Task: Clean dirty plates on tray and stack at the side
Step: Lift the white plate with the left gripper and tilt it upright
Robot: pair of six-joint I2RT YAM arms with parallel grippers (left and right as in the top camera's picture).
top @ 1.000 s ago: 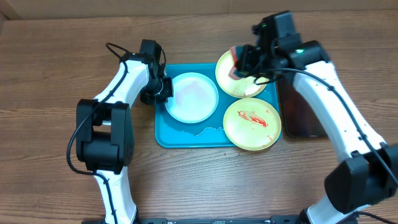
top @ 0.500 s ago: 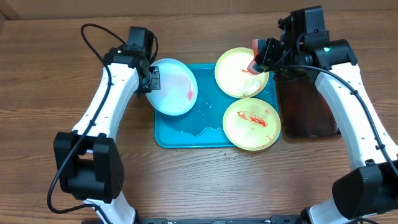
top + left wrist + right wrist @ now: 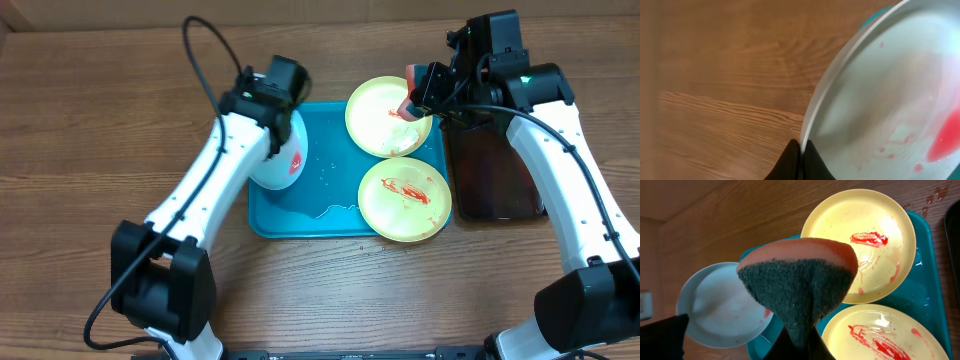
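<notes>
Left gripper (image 3: 799,150) pinches pale plate (image 3: 287,158) — steeply tilted (face rightward); right gripper (image 3: 799,347) clamps sponge (image 3: 799,277)

A brown wooden table with visible grain (image 3: 90,120) is recorded across the whole overhead view. Beyond the table's far edge a pale beige strip (image 3: 250,8) is noted; its nature cannot be determined. Even lighting is observed.

Your right claw (image 3: 799,339) is pinched tight on the sponge (image 3: 800,280), orange back up, dark green scrub face toward the camera, filling mid-frame. Behind it, on the turquoise tray (image 3: 925,295), the upper yellow plate (image 3: 860,245) has a red streak and thin smears, and the lower yellow plate (image 3: 875,335) has heavier red squiggles. The pale blue plate (image 3: 720,310) sits left, overhanging the tray edge above the bench (image 3: 715,220), with a faint red spot near its right rim.
</notes>
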